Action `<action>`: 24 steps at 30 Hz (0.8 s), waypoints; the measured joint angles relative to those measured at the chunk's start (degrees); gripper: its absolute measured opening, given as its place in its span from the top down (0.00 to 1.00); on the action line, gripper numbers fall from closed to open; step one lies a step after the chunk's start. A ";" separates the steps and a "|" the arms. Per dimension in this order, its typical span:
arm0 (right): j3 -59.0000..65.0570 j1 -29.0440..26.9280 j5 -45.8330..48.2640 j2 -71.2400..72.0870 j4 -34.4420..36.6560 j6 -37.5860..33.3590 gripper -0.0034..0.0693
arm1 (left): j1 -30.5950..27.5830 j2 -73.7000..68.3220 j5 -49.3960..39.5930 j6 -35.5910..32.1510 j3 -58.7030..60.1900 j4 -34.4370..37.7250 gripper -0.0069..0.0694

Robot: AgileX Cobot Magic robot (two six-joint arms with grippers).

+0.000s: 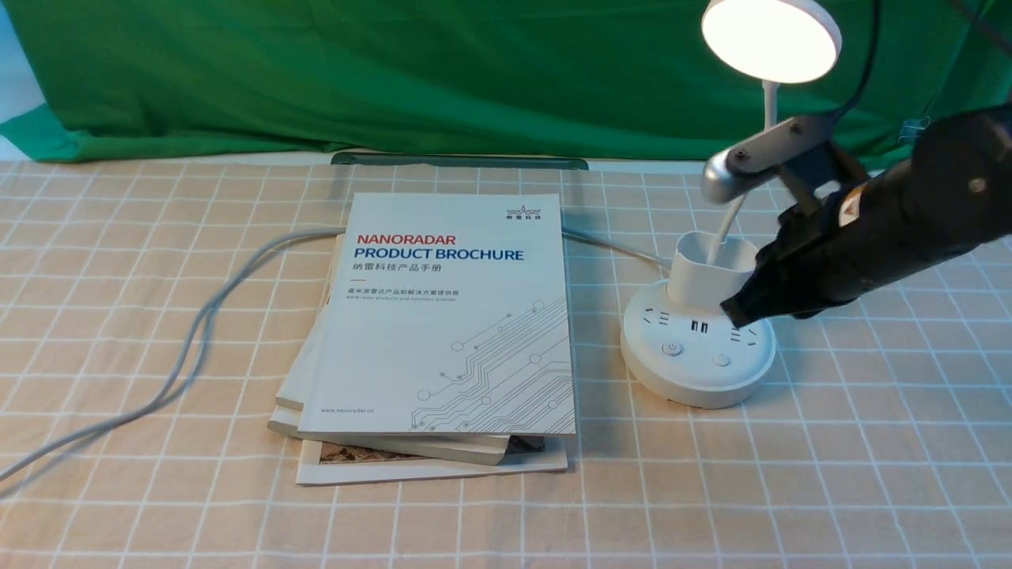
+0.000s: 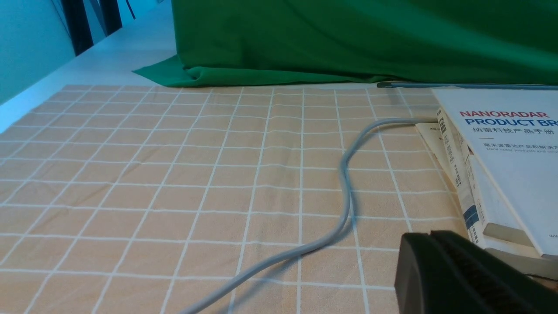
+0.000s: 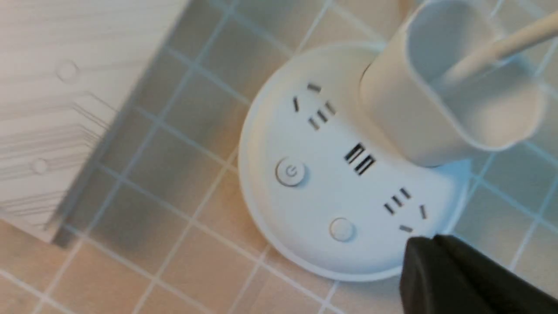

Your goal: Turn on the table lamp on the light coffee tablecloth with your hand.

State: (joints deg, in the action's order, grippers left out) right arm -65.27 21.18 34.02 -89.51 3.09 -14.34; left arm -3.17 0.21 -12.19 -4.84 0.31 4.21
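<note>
Only the front view shows the table lamp (image 1: 696, 371) glowing, right of centre on the light coffee tablecloth (image 1: 791, 490). The right wrist view shows the right gripper (image 1: 732, 311), pinched together and empty, over the base's rim near two buttons. The top booklet (image 1: 451, 316) reads "NANORADAR PRODUCT BROCHURE"; the left gripper (image 2: 418, 246), also closed and empty, sits beside it, with open cloth to the left.

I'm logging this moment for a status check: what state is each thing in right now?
Lamp: lit, head glowing.
Right gripper: shut, tip over the lamp's base.
Left gripper: shut, holding nothing.
Brochures: closed, stacked.
Cord: slack, lying on the tablecloth.
</note>
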 joint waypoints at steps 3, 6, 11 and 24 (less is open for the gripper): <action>5.53 0.00 -1.54 10.23 0.00 1.83 0.90 | 0.00 0.00 0.00 0.00 0.00 0.00 0.88; 11.29 0.00 -3.08 20.15 0.00 2.61 0.90 | 0.00 0.00 0.00 0.00 0.00 0.00 0.88; 20.33 0.05 -5.11 40.14 0.00 2.79 0.90 | 0.00 0.00 0.00 0.00 0.00 0.00 0.88; 36.49 0.05 -13.73 68.53 -0.45 2.44 0.86 | 0.00 0.00 0.00 0.00 0.00 0.00 0.88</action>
State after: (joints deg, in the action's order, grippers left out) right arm -28.78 21.23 20.30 -20.98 2.64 -11.90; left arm -3.17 0.21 -12.19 -4.84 0.31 4.21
